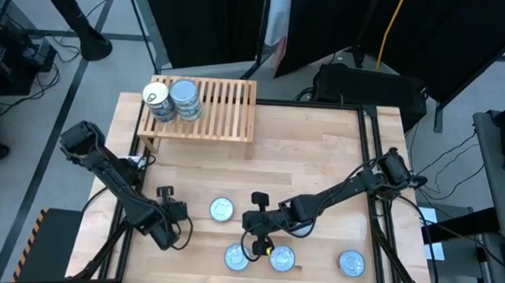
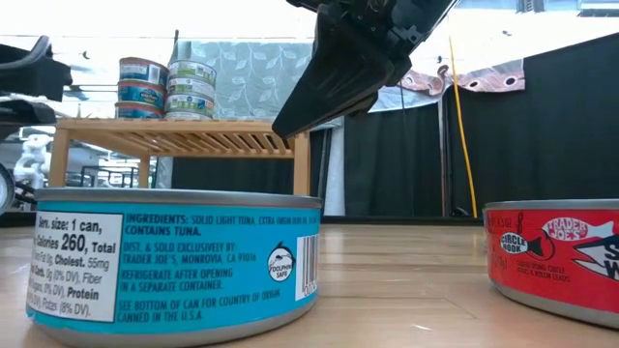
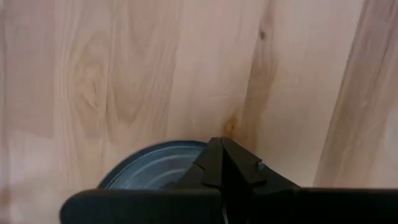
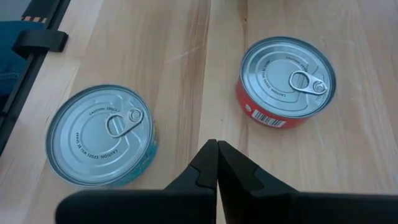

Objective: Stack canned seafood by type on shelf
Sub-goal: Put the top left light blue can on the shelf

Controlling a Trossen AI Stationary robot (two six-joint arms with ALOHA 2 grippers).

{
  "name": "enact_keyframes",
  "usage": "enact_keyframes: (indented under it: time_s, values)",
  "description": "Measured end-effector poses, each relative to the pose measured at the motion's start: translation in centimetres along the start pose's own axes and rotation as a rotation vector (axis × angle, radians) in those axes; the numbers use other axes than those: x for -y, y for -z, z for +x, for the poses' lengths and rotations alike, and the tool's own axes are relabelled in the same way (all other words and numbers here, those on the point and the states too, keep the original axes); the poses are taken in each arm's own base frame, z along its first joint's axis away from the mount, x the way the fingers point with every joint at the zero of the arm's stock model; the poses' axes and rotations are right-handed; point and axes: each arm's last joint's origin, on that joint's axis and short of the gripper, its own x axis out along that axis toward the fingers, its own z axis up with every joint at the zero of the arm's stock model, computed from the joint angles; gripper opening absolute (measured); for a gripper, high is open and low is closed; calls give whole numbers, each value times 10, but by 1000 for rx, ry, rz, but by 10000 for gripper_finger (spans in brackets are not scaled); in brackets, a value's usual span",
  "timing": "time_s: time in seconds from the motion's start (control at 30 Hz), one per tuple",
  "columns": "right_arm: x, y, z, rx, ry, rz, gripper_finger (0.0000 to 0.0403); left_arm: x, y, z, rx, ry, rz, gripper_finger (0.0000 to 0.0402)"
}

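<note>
You have two stacks of tins (image 1: pixel 173 101) on the shelf (image 1: pixel 224 110) at its left end. Four tins (image 1: pixel 221 210) are left on the surface (image 1: pixel 312 153). Your left gripper (image 1: pixel 165 192) and right gripper (image 1: pixel 258 198) hover near them, fingers closed and empty.

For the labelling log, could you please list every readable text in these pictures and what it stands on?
Blue-label can:
"INGREDIENTS: SOLID LIGHT TUNA"
"CONTAINS TUNA."
"TRADER JOE'S, MONROVIA, CA"
"Calories 260"
"DOLPHIN SAFE"
Red-label can:
"TRADER JOE'S"
"CIRCLE HOOK"
Can lids, right wrist view: embossed "CAUTION"; the rest is too small.
Stacked cans on the shelf: labels too small to read.
</note>
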Motion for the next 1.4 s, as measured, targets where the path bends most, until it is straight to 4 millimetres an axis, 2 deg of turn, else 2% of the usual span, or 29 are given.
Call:
enact_keyframes:
  time_s: [0.3, 0.57, 0.7, 0.83, 0.93, 1.07, 1.27, 1.4]
  values:
    - [0, 0, 0, -2, 1, 0, 0, 7, -3, 9, 13, -8, 111, 3]
    - [0, 0, 0, -6, 0, -1, 0, 16, -15, 11, 94, 97, 178, 2]
    - [0, 1, -1, -10, -2, -3, 0, 16, -27, -5, 131, 79, 173, 2]
    - [0, 1, -1, -12, -3, -3, 0, 9, -34, -37, 171, 21, 86, 2]
    - [-1, 1, -1, -19, -17, -4, 0, -8, -31, -61, 196, -60, -31, 2]
    - [-2, 3, -1, -33, -21, -5, 0, -32, -16, -72, 158, -129, -222, 7]
    - [-7, 7, -2, -64, -22, -12, 0, -47, 13, -55, 1, -102, -370, 9]
    - [-10, 8, -3, -65, -27, -18, 0, -47, 24, -48, -66, -44, -437, 3]
